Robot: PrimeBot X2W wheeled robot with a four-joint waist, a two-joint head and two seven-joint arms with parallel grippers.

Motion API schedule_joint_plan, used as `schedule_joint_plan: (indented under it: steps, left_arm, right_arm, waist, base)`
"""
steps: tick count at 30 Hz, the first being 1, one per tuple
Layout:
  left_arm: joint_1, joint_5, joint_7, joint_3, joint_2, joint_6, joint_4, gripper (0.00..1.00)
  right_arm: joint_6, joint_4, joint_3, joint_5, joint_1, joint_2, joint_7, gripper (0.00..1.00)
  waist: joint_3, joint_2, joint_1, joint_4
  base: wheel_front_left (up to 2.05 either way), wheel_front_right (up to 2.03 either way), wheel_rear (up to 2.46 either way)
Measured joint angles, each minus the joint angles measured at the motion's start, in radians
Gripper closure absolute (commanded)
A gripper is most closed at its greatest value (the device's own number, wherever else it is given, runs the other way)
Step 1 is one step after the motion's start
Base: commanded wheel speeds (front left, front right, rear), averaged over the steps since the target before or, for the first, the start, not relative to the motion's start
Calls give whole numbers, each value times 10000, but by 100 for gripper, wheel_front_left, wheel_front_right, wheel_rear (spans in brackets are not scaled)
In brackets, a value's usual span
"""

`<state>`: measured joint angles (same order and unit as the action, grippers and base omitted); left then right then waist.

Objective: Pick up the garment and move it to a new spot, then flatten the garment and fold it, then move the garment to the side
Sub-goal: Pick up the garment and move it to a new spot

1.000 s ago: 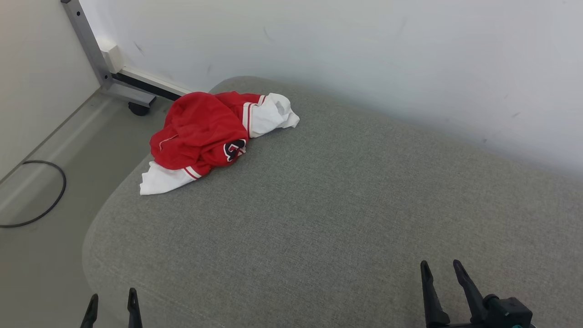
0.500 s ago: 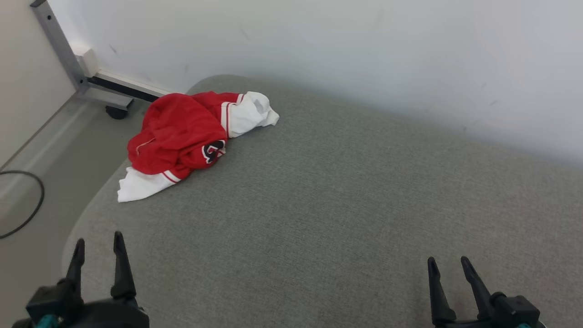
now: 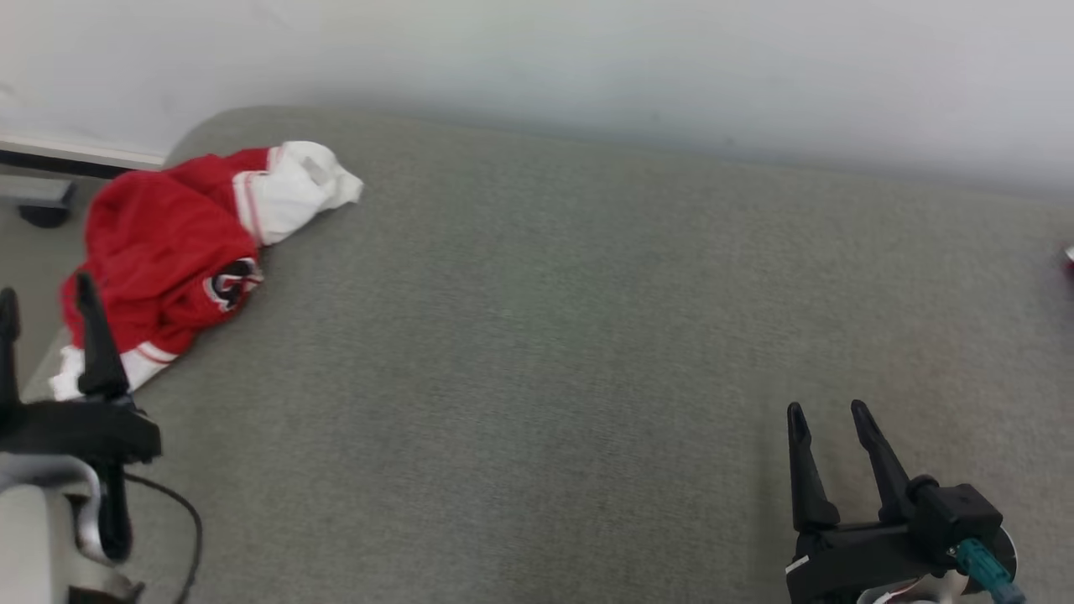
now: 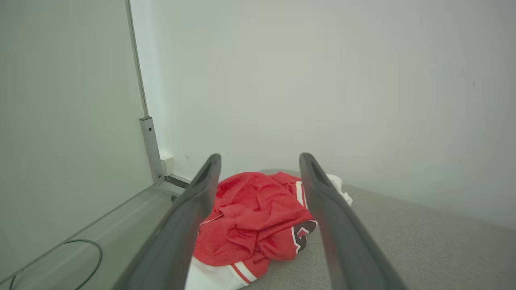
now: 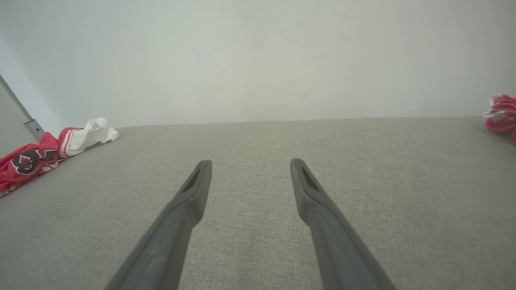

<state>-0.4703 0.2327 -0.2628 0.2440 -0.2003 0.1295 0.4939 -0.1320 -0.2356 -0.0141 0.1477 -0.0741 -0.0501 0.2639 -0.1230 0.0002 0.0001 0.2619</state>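
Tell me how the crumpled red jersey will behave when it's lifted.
The jersey lies bunched in soft folds, so probably floppy; it should drape and unfurl. Thin-looking fabric suggests light. On the woven grey cushion it may drag, not slide.

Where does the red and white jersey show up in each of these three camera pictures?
Head view: jersey at the far left, on the grey cushion's back corner.
Left wrist view: jersey at bottom centre.
Right wrist view: jersey at the left edge.
Shared landmark: its black number patch.
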Motion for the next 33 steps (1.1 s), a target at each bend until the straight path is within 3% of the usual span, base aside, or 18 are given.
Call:
schedule_joint_plan:
  steps: [10,16,25,33]
  left_arm:
    - [-2201,1043,77,-272,-1764,13,2242,0]
    - [-3463,1417,775,-514,-2652,19,3672,0]
    - [-4192,1726,2280,-610,-3346,-38,5348,0]
    - [-4499,1969,3733,-736,-3467,-52,6433,0]
  right_arm:
    - [0,245,13,144,-467,-6,0,0]
    - [0,385,58,173,-803,-8,0,0]
    - [0,451,-192,40,-932,-12,0,0]
    - [0,533,-347,-190,-967,-10,0,0]
  waist:
    - [-1018,-1,-1,-1268]
    - [-1822,0,0,-1820]
    - [-2465,0,0,-2416]
    - [-2672,0,-1,-2713]
  base:
    - [0,0,0]
    - [0,0,0]
    - [0,0,0]
    - [0,0,0]
